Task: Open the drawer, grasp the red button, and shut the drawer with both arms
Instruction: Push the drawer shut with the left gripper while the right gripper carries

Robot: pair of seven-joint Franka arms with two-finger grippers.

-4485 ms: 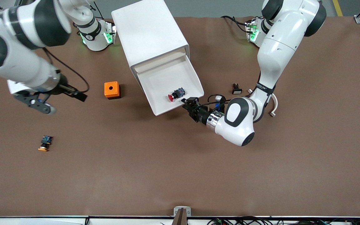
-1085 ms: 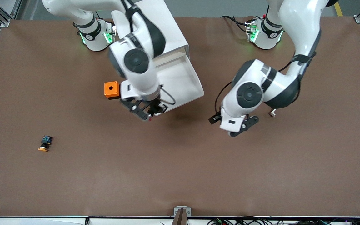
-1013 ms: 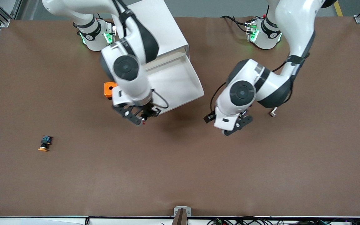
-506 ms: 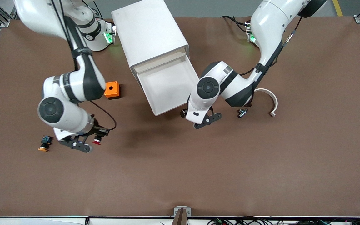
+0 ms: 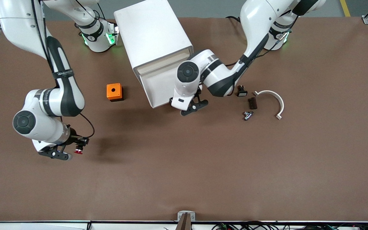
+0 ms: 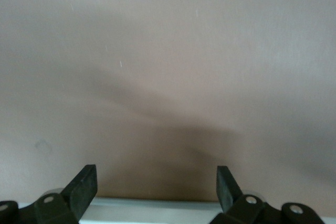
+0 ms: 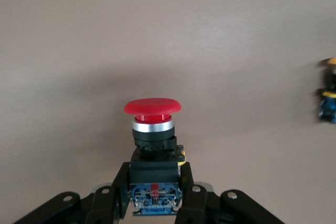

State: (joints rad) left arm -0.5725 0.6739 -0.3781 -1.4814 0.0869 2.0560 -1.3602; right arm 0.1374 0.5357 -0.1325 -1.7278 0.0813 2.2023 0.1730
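Note:
The red-capped button (image 5: pixel 79 150) (image 7: pixel 152 129) hangs over bare table near the right arm's end, cap pointing away from the wrist. My right gripper (image 5: pixel 77 144) (image 7: pixel 153 183) is shut on its black body, with the blue rear end between the fingers. The white drawer (image 5: pixel 157 85) sticks partway out of its white cabinet (image 5: pixel 153 35). At the drawer's front stands my left gripper (image 5: pixel 190 106) (image 6: pixel 156 184), open, with the white front edge (image 6: pixel 157 208) lying between its fingers and nothing held.
An orange box with a hole (image 5: pixel 114 92) sits beside the drawer toward the right arm's end. An orange-capped button (image 7: pixel 329 90) lies on the table near the right gripper. Small dark parts (image 5: pixel 252 103) and a white curved piece (image 5: pixel 272 95) lie toward the left arm's end.
My right arm carried the red-capped button from the drawer toward its own end of the table. My left gripper swung to the drawer's front, and the drawer slid partway in.

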